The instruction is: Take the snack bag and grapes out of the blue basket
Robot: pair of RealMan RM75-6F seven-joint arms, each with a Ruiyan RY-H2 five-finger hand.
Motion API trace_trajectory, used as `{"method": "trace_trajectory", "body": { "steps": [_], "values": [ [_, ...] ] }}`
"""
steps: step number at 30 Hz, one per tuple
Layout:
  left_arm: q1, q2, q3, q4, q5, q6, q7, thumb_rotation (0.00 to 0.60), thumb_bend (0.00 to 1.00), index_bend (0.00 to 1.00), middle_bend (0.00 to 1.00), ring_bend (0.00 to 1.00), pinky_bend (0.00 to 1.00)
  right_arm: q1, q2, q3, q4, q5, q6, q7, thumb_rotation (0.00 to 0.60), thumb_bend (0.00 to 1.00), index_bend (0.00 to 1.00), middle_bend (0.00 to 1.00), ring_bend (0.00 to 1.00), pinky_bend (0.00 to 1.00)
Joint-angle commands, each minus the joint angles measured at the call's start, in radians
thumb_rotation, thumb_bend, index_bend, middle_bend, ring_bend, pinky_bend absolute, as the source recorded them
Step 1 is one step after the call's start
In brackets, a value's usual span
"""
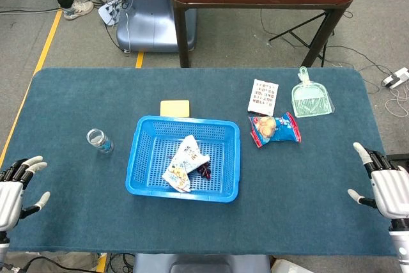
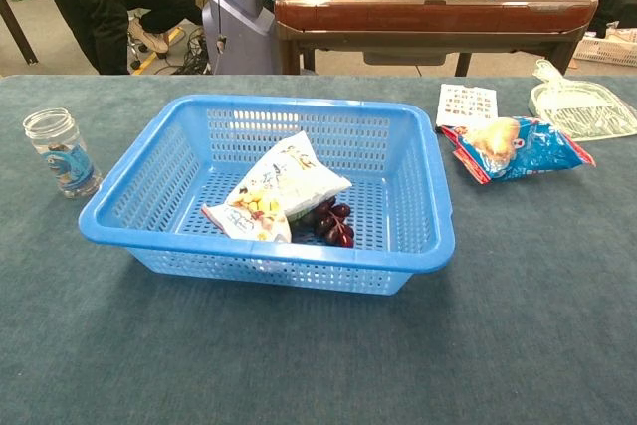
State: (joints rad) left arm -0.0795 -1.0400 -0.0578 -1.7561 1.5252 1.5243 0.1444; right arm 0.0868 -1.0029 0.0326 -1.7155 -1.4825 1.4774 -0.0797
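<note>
A blue basket [image 1: 138,165] [image 2: 428,196] sits mid-table. Inside it lies a white snack bag [image 1: 185,163] [image 2: 277,191], and a small bunch of dark grapes [image 1: 204,171] [image 2: 334,224] rests against the bag's right side. My left hand [image 1: 14,190] hovers at the table's near left edge, fingers spread, holding nothing. At the near right edge my right hand [image 1: 383,182] is likewise spread and empty. Both hands are far from the basket. The chest view shows neither hand.
A small clear jar [image 1: 100,141] [image 2: 62,152] stands left of the basket. A blue chip bag [image 1: 275,129] [image 2: 516,146], a printed card [image 1: 263,97] [image 2: 466,105] and a green dustpan [image 1: 311,98] [image 2: 582,106] lie at the right rear. A yellow pad [image 1: 175,108] lies behind the basket.
</note>
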Motion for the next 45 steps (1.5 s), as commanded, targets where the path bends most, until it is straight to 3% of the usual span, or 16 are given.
{"method": "trace_trajectory", "body": {
  "steps": [1, 15, 21, 31, 38, 45],
  "values": [
    [-0.006, -0.006, -0.004, 0.005, -0.01, -0.009, 0.002, 0.6, 0.27, 0.32, 0.21, 0.16, 0.25, -0.005, 0.003, -0.002, 0.0, 0.004, -0.003, 0.007, 0.6, 0.0, 0.06, 0.18, 0.16, 0.29],
    [-0.04, -0.01, -0.021, 0.005, -0.023, -0.043, 0.009, 0.6, 0.27, 0.32, 0.21, 0.16, 0.24, -0.003, -0.001, 0.0, -0.007, -0.039, 0.003, -0.001, 0.6, 0.0, 0.06, 0.19, 0.16, 0.29],
    [-0.051, -0.008, -0.02, 0.015, -0.026, -0.059, 0.004, 0.6, 0.27, 0.32, 0.21, 0.16, 0.24, 0.061, 0.002, 0.005, -0.031, -0.099, -0.069, 0.002, 0.6, 0.0, 0.06, 0.2, 0.16, 0.29],
    [-0.046, 0.007, -0.006, 0.009, -0.004, -0.046, -0.006, 0.6, 0.27, 0.32, 0.21, 0.16, 0.25, 0.297, -0.029, 0.075, -0.107, -0.19, -0.305, -0.006, 0.6, 0.0, 0.06, 0.2, 0.16, 0.29],
    [-0.031, 0.019, 0.01, 0.005, 0.015, -0.028, -0.005, 0.6, 0.27, 0.32, 0.21, 0.16, 0.24, 0.53, -0.131, 0.173, -0.086, -0.099, -0.56, 0.026, 0.6, 0.0, 0.06, 0.2, 0.16, 0.29],
    [-0.026, 0.031, 0.013, -0.004, 0.023, -0.018, -0.006, 0.6, 0.27, 0.32, 0.21, 0.16, 0.25, 0.743, -0.272, 0.235, 0.007, 0.015, -0.781, -0.045, 0.6, 0.0, 0.03, 0.17, 0.13, 0.29]
  ]
}}
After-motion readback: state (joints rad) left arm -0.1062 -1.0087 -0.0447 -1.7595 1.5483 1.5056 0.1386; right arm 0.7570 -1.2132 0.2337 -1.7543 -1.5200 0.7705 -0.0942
